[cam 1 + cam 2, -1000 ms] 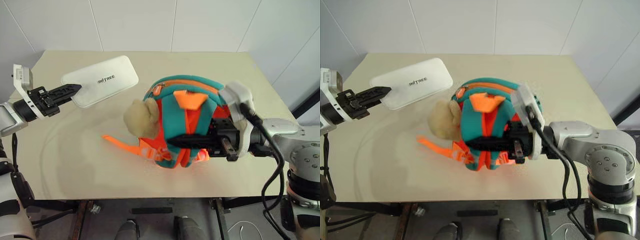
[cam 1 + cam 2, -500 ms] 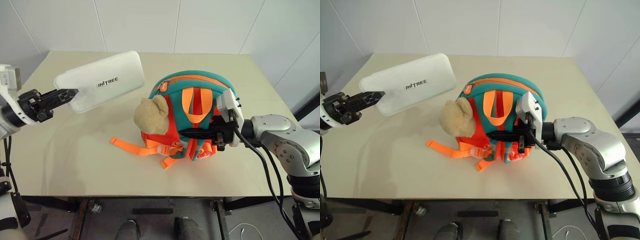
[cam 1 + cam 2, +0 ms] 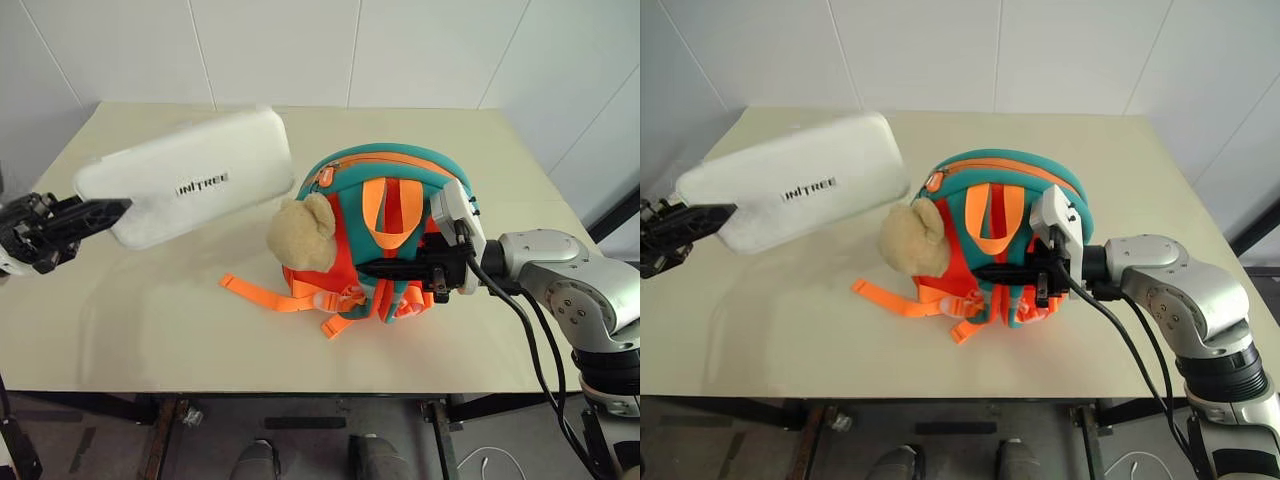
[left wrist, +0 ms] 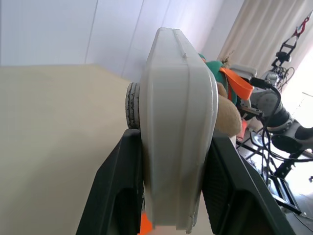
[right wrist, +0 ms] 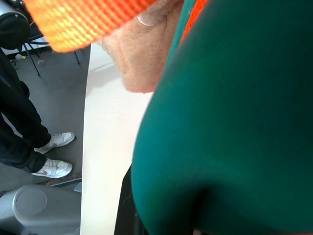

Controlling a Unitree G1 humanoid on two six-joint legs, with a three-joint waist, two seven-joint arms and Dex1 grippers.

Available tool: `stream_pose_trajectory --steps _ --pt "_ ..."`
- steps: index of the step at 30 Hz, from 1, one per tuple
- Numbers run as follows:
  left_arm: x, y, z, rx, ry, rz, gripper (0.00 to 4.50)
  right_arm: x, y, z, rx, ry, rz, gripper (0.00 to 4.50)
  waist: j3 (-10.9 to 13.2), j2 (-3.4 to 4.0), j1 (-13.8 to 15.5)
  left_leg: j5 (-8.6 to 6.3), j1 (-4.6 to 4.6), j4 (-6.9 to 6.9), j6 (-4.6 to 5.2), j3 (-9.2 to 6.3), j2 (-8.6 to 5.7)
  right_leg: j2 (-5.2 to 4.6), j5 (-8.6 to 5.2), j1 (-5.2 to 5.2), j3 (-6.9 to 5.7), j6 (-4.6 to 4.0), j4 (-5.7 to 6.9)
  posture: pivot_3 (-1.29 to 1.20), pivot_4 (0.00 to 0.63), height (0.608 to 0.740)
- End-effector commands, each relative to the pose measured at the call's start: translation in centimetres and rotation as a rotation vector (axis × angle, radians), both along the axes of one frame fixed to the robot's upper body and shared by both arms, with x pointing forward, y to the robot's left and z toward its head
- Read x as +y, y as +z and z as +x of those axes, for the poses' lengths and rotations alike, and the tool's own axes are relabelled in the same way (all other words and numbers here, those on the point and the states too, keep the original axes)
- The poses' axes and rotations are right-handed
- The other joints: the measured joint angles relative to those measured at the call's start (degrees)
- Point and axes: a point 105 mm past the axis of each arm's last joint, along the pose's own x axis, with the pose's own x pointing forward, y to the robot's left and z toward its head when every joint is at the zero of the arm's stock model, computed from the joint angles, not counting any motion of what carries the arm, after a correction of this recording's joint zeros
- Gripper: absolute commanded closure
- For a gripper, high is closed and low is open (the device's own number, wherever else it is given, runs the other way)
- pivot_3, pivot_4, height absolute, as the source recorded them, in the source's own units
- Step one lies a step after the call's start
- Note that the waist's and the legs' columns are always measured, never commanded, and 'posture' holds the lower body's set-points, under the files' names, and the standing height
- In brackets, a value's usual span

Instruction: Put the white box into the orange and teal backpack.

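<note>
White box (image 3: 190,175), pinched at its end by your left gripper (image 3: 100,212), points lengthwise toward the orange and teal backpack (image 3: 385,225), gripped by your closed right gripper (image 3: 375,268).

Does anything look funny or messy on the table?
Not really. The white box is in the air, pinched by the left gripper. An orange strap of the backpack trails loose across the table.

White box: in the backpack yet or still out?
Out. The white box hangs above the table in the left end effector, beside the backpack.
</note>
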Motion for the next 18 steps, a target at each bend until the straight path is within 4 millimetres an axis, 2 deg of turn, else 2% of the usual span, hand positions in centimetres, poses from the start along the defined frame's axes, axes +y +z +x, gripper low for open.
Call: stream_pose_trajectory --steps 1,4,11,15,18 --pt "-1.0 -0.5 0.6 -0.022 -0.04 0.106 3.26 0.3 1.0 0.0 -0.039 0.016 0.009 4.5 0.0 0.0 0.1 0.0 0.0 0.02 0.0 0.0 0.0 0.0 0.01 0.01 0.0 -0.01 0.0 0.0 0.15 0.74" --pt "-1.6 -0.6 1.7 -0.049 -0.053 0.142 3.26 0.3 1.0 0.1 -0.041 0.018 0.01 4.5 0.0 0.0 0.2 0.0 0.0 0.03 0.0 -0.01 -0.01 0.0 0.01 0.02 -0.01 -0.01 0.0 0.0 0.15 0.74" --pt "-3.3 0.0 2.8 -0.098 -0.145 0.259 3.26 0.2 1.1 0.1 -0.045 0.012 0.008 4.5 0.0 0.0 0.1 -0.01 -0.02 0.01 0.02 -0.01 -0.01 0.02 0.01 0.02 -0.02 0.01 -0.02 0.0 0.15 0.74" --pt "-4.9 0.2 3.6 -0.117 -0.194 0.401 3.26 0.2 1.0 0.0 -0.046 0.007 0.007 4.5 0.0 0.0 0.1 -0.01 -0.03 0.05 0.02 -0.02 -0.01 0.05 0.02 0.02 -0.01 0.01 0.0 0.0 0.15 0.74" --pt "-6.2 0.5 5.1 -0.124 -0.159 0.509 3.26 0.2 1.0 0.1 -0.048 0.002 0.012 4.5 0.0 0.0 0.2 -0.01 -0.03 0.05 0.02 -0.02 -0.01 0.07 0.02 0.03 0.0 0.02 0.0 0.0 0.15 0.74"
